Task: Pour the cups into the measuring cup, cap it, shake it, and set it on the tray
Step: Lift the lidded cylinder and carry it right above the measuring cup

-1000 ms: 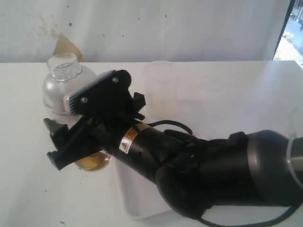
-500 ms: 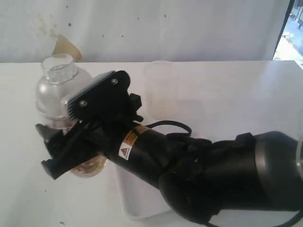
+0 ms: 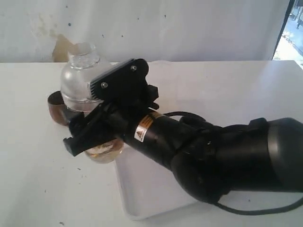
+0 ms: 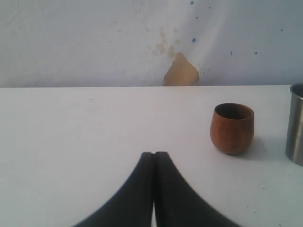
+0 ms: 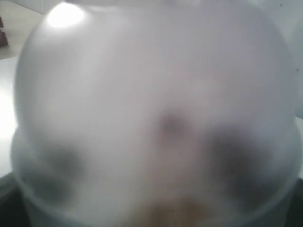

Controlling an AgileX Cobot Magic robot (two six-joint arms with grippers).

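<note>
Exterior view: the right arm point(image 3: 222, 156), large and black, fills the foreground and reaches leftward over a white table point(image 3: 28, 184). Under it lies the tray point(image 3: 142, 194), bare where it shows and likely kept close as the landing spot. The right gripper point(image 3: 92, 135) grasps the measuring cup point(image 3: 108, 150) across its middle, jaws wide around it. Amber liquid sits at the bottom and a domed clear cap point(image 3: 78, 85) is on top, so this looks like the shaking step. Whether the cup's base clears the table is unclear. A wooden cup point(image 3: 57, 108) stands behind.

Right wrist view adds only the cap, a blurred dome filling the frame.

Left wrist view alone shows the left gripper point(image 4: 154, 157), clenched on nothing and seemingly idle, plus a steel tumbler point(image 4: 296, 124) upright near the wooden cup.
</note>
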